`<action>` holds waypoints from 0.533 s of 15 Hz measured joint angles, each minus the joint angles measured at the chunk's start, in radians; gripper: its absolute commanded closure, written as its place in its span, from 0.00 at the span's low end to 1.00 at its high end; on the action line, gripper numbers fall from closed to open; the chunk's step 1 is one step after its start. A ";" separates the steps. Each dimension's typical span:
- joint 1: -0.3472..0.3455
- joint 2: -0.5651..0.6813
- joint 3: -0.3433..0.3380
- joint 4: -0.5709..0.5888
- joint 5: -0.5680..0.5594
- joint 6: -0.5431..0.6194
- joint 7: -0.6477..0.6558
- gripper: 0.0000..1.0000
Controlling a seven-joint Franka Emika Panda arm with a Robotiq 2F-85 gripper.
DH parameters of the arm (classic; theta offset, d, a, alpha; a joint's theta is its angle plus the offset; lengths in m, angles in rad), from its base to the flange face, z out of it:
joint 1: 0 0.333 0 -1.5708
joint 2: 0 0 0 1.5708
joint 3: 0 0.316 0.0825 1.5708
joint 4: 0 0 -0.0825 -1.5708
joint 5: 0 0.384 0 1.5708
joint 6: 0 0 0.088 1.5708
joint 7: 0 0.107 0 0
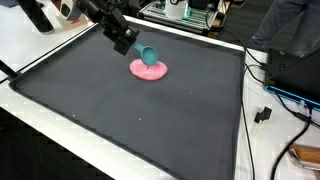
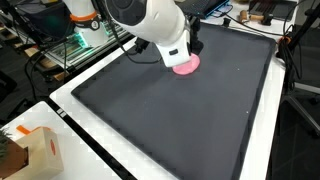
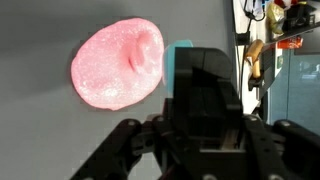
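Observation:
A glittery pink blob of putty lies flat on the far part of a black mat. My gripper is shut on a teal scoop. The scoop's bowl hangs just over the blob's near-top edge; whether it touches the blob I cannot tell. In the wrist view the black fingers cover most of the scoop and only a teal corner shows. The white wrist hides the jaws in an exterior view.
The mat lies on a white table. Cables and a dark box sit beside the mat. A cardboard box stands at a table corner. Shelving and gear line the back.

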 measured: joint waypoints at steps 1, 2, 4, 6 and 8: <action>0.000 0.001 0.000 0.000 0.000 0.000 0.000 0.75; 0.001 0.001 0.000 0.000 0.000 0.000 0.002 0.75; 0.003 0.001 -0.001 0.000 -0.001 0.001 0.004 0.75; 0.008 0.001 -0.003 0.000 -0.006 0.005 0.009 0.75; 0.014 -0.001 -0.004 0.000 -0.010 0.016 0.013 0.75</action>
